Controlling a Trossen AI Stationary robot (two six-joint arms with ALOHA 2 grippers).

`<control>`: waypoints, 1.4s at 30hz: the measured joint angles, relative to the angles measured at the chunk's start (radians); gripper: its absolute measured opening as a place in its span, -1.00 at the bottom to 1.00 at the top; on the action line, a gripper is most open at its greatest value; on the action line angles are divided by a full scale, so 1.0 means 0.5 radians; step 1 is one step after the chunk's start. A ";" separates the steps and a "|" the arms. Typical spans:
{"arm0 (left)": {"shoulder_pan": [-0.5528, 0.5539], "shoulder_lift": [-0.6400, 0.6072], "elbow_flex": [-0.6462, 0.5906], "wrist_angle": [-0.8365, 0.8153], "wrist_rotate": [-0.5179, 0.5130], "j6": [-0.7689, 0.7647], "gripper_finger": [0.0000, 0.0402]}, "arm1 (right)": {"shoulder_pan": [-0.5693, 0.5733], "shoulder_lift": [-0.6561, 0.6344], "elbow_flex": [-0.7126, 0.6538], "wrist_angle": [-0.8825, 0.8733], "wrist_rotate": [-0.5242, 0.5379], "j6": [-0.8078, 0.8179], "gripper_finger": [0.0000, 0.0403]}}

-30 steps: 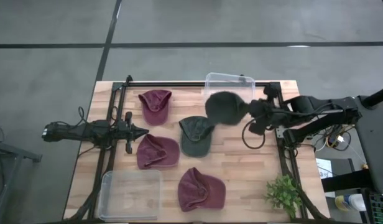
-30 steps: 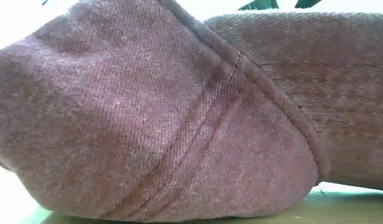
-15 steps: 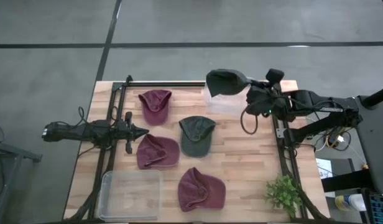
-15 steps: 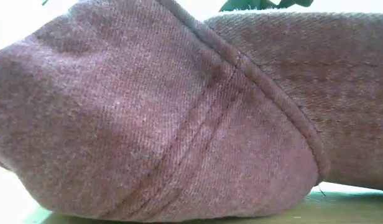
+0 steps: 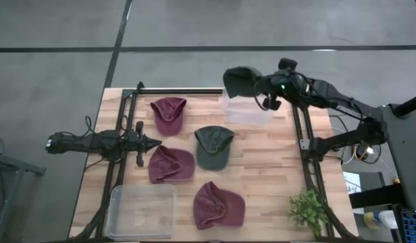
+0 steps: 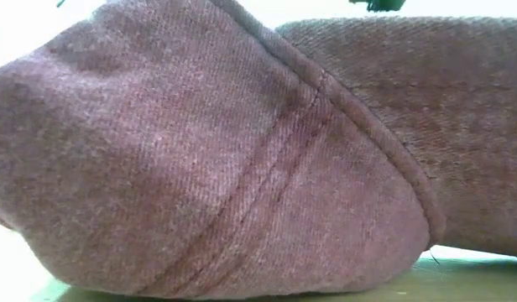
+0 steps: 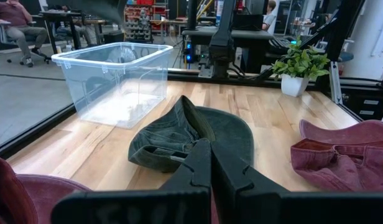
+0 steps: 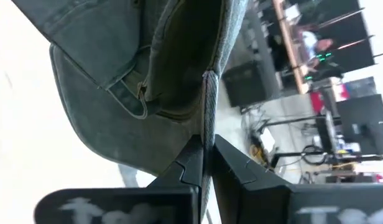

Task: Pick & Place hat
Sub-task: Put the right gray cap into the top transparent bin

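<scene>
From overhead: the right claw (image 5: 262, 85) is up at the far edge of the tabletop (image 5: 275, 162), pinching a dark green hat (image 5: 240, 82) that hangs over the clear bin (image 5: 247, 111) in the far right corner. The left claw (image 5: 156, 142) sits over the left side of the tabletop, fingers pressed together with nothing in them. Lying around are three maroon hats: one at the back left (image 5: 169, 114), one just beside the left claw (image 5: 171, 164), one at the front (image 5: 218, 204). A second green hat (image 5: 213, 146) lies in the middle, a second clear bin (image 5: 142, 211) is at the front left, and a small potted plant (image 5: 308, 210) at the front right.

Low cam: basically all maroon fabric (image 6: 208, 159) filling the view, so no help there.

Left wrist cam: closed fingers (image 7: 201, 171) pointing at the middle green hat (image 7: 198, 134), with the far bin (image 7: 117, 81) beyond it and a maroon hat (image 7: 344, 155) off to one side. The plant (image 7: 297, 68) stands at the front right of the tabletop.

Right wrist cam: the claw's fingers (image 8: 191, 165) are clamped on an edge of the held green hat (image 8: 148, 74), which hangs clear of the tabletop.
</scene>
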 joint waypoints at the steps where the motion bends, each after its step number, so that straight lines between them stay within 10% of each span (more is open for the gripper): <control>1: 0.000 0.001 0.000 0.000 0.000 0.000 -1.00 | -0.043 0.025 0.000 0.000 -0.056 -0.023 -0.94; 19: 0.000 0.001 0.000 0.000 0.000 0.000 -1.00 | -0.242 0.526 -0.001 -0.159 -0.285 -0.182 -0.94; 42: -0.001 0.001 0.000 0.000 0.000 0.000 -1.00 | -0.244 0.514 -0.001 -0.647 -0.410 -0.087 -0.94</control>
